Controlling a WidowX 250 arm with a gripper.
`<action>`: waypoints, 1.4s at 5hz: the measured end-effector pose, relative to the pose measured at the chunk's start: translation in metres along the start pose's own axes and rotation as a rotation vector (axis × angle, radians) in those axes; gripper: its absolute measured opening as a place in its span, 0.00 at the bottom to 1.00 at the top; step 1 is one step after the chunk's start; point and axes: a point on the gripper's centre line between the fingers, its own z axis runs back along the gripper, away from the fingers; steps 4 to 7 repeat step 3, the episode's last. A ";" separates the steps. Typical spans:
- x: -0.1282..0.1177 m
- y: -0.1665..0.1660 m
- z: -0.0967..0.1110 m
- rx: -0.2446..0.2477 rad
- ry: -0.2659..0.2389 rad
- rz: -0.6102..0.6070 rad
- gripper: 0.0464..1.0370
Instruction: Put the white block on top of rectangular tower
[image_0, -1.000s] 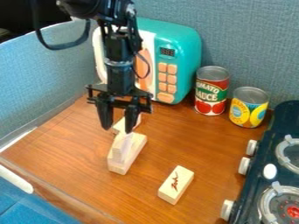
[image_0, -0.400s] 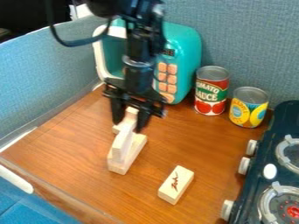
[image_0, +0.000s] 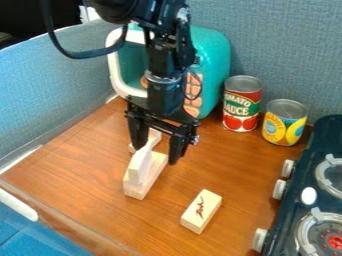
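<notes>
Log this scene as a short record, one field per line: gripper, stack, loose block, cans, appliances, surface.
gripper: gripper open, hanging by the stack
stack: narrow pale block on top of a flat base block
loose block: marked block, lying apart from the stack
cans: red-labelled can beside yellow-labelled can, both upright
appliances: teal toy microwave behind; dark toy stove at right
surface: brown wooden tabletop

The arm (image_0: 165, 92) has carried its jaws rightward and lower in view.
</notes>
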 end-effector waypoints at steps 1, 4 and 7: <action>-0.005 0.002 0.000 -0.006 0.034 0.018 0.96; -0.005 0.003 0.000 -0.006 0.032 0.019 0.96; -0.005 0.003 0.000 -0.006 0.032 0.019 0.96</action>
